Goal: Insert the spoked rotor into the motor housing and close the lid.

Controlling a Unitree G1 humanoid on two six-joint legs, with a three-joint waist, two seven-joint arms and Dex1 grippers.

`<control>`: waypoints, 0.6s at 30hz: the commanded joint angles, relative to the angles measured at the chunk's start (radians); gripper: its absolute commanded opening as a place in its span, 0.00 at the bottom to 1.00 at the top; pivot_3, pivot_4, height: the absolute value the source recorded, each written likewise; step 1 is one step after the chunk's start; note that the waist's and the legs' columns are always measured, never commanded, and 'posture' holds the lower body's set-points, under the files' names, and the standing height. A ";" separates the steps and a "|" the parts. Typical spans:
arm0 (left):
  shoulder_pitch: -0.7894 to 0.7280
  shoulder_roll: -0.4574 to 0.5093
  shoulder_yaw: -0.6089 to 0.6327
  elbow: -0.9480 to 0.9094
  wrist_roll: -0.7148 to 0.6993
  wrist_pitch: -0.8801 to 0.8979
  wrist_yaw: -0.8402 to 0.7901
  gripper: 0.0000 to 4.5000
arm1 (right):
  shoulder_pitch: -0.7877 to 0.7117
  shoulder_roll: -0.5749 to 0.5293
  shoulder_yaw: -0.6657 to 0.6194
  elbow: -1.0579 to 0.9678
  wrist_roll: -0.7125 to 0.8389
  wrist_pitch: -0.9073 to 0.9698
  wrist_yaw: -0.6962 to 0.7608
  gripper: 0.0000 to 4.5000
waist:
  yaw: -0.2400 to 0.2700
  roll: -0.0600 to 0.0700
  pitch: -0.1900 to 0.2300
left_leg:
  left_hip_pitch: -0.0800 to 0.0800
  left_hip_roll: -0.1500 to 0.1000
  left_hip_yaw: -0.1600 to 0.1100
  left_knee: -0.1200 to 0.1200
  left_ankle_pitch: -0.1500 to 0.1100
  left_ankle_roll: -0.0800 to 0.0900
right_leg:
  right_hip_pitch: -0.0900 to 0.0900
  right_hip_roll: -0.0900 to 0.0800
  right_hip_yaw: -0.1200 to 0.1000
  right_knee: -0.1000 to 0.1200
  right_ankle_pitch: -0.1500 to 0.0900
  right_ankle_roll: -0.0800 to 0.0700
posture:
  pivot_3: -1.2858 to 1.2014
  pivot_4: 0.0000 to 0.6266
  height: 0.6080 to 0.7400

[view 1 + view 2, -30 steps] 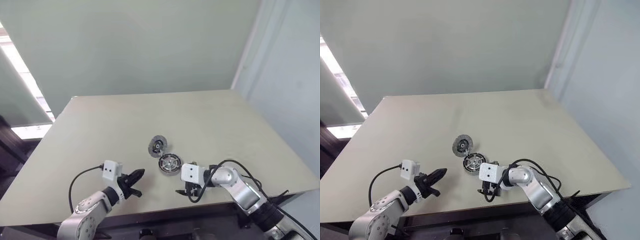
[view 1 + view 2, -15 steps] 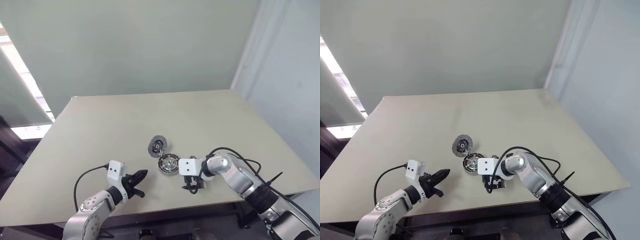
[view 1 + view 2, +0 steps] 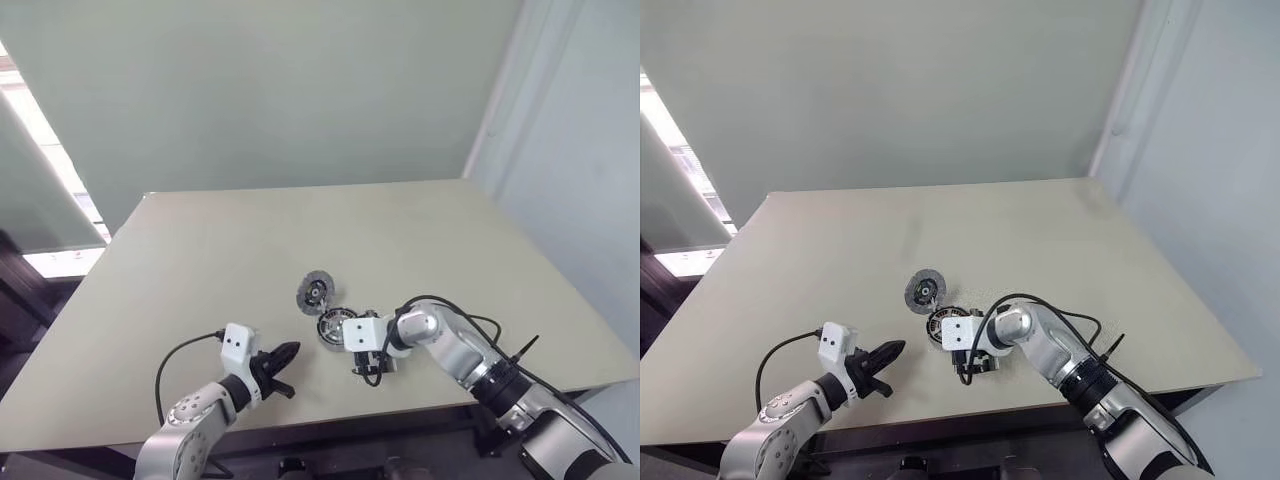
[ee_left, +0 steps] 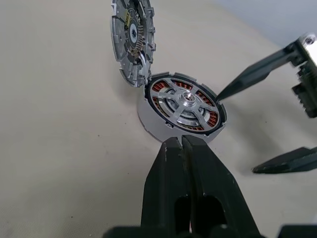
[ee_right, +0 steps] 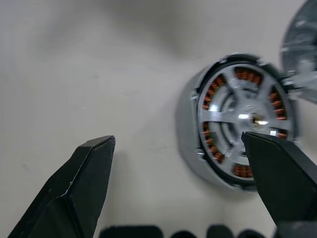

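Observation:
The motor housing point(image 4: 148, 119) lies flat on the table, copper windings ringing its inside. The silver spoked rotor point(image 4: 187, 103) sits inside it. The grey lid point(image 4: 132, 37) stands tilted up at the housing's far edge, its toothed inner face showing. My left gripper point(image 4: 182, 140) is shut and empty, pointing at the housing's near rim from a short way off. My right gripper point(image 5: 178, 139) is open and empty. It hangs just beside the housing, with one fingertip point(image 4: 221, 93) near its rim and the other finger point(image 5: 84, 183) over bare table.
The beige table point(image 3: 450, 240) stretches wide behind and to both sides of the parts. Its front edge runs close below both grippers. A black cable point(image 3: 455, 305) loops off the right wrist. A pale wall stands behind the table.
My right gripper has swung in toward the housing and turned, still open. The left gripper has stayed shut and has hardly moved.

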 commanded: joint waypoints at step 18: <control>-0.042 -0.007 -0.029 0.000 0.026 -0.021 -0.012 0.00 | -0.039 0.063 -0.007 0.132 -0.079 -0.079 -0.081 0.31 | -0.001 0.000 0.000 | 0.002 0.000 0.000 0.000 0.000 0.000 | 0.001 0.000 0.000 0.000 0.000 0.000 | 0.52 0.00 1.00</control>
